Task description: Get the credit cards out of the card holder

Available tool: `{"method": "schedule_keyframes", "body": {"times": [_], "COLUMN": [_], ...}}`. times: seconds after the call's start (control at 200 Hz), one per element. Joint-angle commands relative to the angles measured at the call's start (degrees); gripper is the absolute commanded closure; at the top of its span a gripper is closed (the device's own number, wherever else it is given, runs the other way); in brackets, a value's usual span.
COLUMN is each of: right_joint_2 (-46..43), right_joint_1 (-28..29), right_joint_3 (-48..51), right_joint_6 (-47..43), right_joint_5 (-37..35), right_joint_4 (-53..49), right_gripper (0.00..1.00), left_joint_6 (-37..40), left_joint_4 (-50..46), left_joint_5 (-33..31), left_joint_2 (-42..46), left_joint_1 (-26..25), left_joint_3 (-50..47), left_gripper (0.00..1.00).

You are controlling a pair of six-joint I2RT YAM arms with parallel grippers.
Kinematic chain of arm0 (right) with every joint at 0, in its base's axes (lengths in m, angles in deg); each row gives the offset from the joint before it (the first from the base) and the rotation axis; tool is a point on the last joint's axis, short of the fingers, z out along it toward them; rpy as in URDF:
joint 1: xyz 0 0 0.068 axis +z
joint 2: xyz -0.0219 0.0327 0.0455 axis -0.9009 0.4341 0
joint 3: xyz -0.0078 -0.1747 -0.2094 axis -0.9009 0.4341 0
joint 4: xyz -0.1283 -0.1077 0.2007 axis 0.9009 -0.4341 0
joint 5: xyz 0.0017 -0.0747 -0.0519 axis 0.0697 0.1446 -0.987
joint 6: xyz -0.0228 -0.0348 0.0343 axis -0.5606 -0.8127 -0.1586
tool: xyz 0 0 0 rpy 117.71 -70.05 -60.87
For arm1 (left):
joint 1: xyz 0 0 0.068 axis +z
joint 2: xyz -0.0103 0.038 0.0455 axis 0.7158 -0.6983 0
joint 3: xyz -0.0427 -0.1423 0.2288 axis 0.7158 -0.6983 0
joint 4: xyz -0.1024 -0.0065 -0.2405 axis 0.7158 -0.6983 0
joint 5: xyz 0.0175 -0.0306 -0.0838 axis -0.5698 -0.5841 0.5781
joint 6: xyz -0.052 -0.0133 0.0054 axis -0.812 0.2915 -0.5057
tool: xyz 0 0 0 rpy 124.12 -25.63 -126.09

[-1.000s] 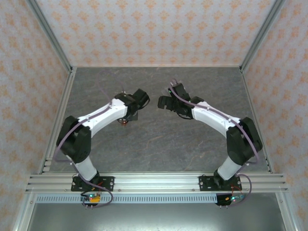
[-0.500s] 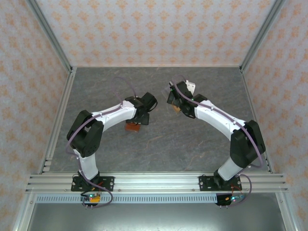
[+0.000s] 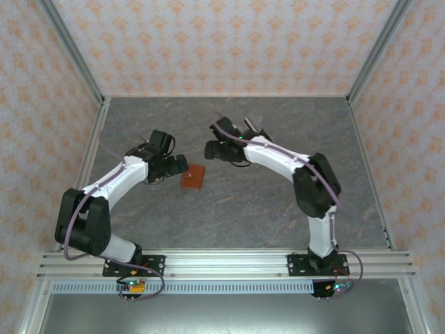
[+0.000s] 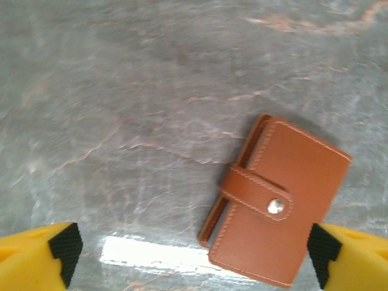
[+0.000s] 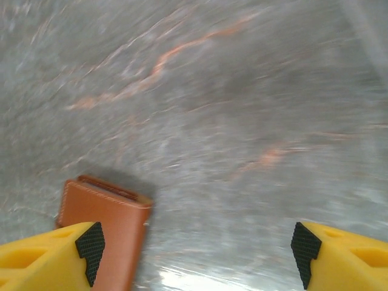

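— Where is the card holder (image 3: 193,178)?
— Flat on the grey marbled desk (image 3: 278,209), a little left of the middle, reddish-brown side up. It is folded shut, with its strap (image 4: 257,193) fastened across the open edge by a metal snap (image 4: 275,207).
— And the left claw (image 3: 174,167)?
— Just left of the holder, spread wide and pinching nothing. In the left wrist view its yellow fingers (image 4: 36,257) stand at the two bottom corners, and the holder lies on the desk close to the right-hand one.
— The right claw (image 3: 212,150)?
— Just beyond the holder, slightly to the right, likewise spread with nothing between its jaws. In the right wrist view a corner of the holder shows beside one black pad (image 5: 91,245). Whether they touch, I cannot tell.
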Motion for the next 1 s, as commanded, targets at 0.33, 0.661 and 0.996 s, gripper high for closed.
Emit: {"method": "schedule_keyframes", "body": {"times": [0.33,0.661,0.996], "right_joint_2": [24.86,26.93,15.37], "right_joint_1": [4.1,4.41,4.41], "right_joint_3": [-32.96,-35.49,-19.18], "right_joint_6": [-11.3,-17.02,-15.7], "right_joint_5": [2.84,-0.14,-4.44], "right_joint_4": [-18.65,-25.87,-25.16], "right_gripper": [0.18,0.19,0.21], "left_joint_6": [-5.13,-7.99,-9.89], "left_joint_4": [1.55,2.25,3.45], "left_joint_5": [-11.92,-11.5,-8.08], "left_joint_2": [6.66,6.5,6.33], "left_joint_1": [6.66,6.91,6.77], "left_joint_3": [-4.56,-4.52,-5.24], "left_gripper": [0.0,0.0,0.0]}}
